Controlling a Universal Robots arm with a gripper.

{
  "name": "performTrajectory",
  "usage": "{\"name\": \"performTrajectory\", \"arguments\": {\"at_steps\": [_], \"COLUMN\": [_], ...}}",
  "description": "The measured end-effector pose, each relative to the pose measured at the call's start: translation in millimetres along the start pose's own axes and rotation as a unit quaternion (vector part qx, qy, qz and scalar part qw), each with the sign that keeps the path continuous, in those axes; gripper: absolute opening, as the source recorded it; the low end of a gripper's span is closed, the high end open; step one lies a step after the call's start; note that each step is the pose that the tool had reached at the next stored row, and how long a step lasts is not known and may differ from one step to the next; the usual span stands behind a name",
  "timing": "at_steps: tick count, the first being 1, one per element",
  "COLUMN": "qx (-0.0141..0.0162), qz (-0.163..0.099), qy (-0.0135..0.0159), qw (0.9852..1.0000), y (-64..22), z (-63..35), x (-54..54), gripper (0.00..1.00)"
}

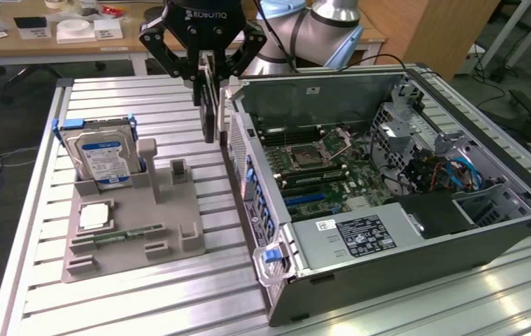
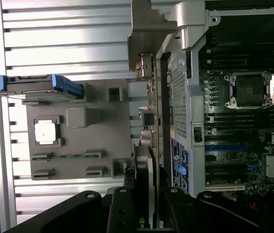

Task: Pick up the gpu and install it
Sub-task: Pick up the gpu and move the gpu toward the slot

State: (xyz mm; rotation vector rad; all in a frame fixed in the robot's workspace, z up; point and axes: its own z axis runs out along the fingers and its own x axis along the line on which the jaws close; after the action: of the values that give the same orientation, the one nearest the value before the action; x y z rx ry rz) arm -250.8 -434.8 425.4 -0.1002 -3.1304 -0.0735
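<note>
The gpu [image 1: 211, 115], a thin dark slab, hangs upright, edge-on, just beside the computer case [image 1: 415, 259].

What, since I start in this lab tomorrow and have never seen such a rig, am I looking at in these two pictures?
A robot arm ends in a black gripper. One picture comes from a camera standing off the arm, the other from a camera on its wrist. The gripper is clamped on the gpu, a graphics card seen edge-on, hanging above the slatted metal table between a grey holder tray and an open computer case. In the tray a hard drive stands upright, and a square processor chip lies flat and a memory stick stands on its long edge.
</note>
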Motion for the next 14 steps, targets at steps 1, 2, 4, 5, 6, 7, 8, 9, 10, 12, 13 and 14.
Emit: {"name": "performTrajectory", "arguments": {"at_steps": [1, 2, 4, 5, 6, 7, 8, 9, 10, 12, 13, 14], "qx": [0.0000, 0.0000, 0.0000, 0.0000, 0.0000, 0.0000, 0.0000, 0.0000, 0.0000, 0.0000, 0.0000, 0.0000], "qz": [0.000, 0.000, 0.000, 0.000, 0.000, 0.000, 0.000, 0.000, 0.000, 0.000, 0.000, 0.000], "qy": [0.0000, 0.0000, 0.0000, 0.0000, 0.0000, 0.0000, 0.0000, 0.0000, 0.0000, 0.0000, 0.0000, 0.0000], "qw": [1.0000, 1.0000, 1.0000, 1.0000, 1.0000, 1.0000, 1.0000, 1.0000, 1.0000, 1.0000, 1.0000, 1.0000], "y": [0.1, 0.1, 0.2, 0.3, 0.3, 0.4, 0.4, 0.5, 0.6, 0.6, 0.6, 0.6], "z": [0.0, 0.0, 0.0, 0.0, 0.0, 0.0, 0.0, 0.0, 0.0, -0.1, -0.1, -0.1], "x": [-1.0, -1.9, -3.7, -4.6, -5.4, -6.2, -7.1, -7.8, -8.5, -9.8, -10.2, -10.5], "gripper": [0.28, 0.28, 0.28, 0.28, 0.28, 0.28, 0.28, 0.28, 0.28, 0.28, 0.28, 0.28]}}
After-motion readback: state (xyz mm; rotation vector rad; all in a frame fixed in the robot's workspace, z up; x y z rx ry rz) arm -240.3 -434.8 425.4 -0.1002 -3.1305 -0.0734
